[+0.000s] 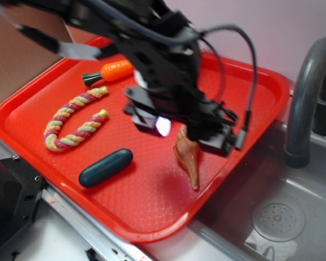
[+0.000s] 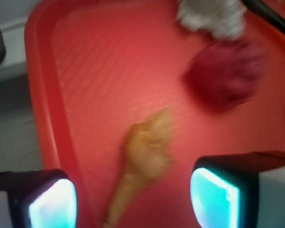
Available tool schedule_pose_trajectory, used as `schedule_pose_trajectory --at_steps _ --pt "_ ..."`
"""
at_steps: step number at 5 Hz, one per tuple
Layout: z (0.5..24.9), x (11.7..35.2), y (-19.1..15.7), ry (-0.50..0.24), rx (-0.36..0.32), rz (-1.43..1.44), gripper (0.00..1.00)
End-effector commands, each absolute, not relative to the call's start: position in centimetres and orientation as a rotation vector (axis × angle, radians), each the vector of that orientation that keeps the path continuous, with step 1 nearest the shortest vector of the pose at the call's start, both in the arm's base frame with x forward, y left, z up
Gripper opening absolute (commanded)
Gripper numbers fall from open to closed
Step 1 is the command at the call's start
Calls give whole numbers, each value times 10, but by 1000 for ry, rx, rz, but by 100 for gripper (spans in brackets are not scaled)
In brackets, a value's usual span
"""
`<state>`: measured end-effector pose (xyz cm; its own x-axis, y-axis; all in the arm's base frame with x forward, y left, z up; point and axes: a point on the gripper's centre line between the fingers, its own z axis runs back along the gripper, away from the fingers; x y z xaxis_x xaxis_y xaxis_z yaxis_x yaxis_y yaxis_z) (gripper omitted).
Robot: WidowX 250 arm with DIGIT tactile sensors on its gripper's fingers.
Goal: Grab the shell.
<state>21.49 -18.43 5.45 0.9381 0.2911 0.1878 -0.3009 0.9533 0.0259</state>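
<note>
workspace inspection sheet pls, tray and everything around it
surface: red tray on a pale counter, beside a sink.
job's things: tan shell lies flat near the tray's sink-side edge, thin point toward the camera in the exterior view; not gripped.
clutter: toy carrot, striped rope bent in a U, dark green capsule; the wrist view adds a blurred dark red lump and something whitish.
grippers: gripper open above the shell, one finger on each side, no contact visible.
cables: grey cable loops from arm to wrist.
surroundings: grey sink with a drain, grey faucet, cardboard at left.
</note>
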Motion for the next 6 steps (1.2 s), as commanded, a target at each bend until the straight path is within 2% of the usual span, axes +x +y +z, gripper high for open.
schedule_pose_trajectory --at_steps 1,3,4,5,6 --pt "49 238 -181 -193 0 378 100" --pt "51 240 -164 -198 27 408 100" --pt "42 244 -165 -189 25 394 100" --pt "37 252 -166 -166 -8 386 100" --pt "31 254 -166 -113 -41 360 52"
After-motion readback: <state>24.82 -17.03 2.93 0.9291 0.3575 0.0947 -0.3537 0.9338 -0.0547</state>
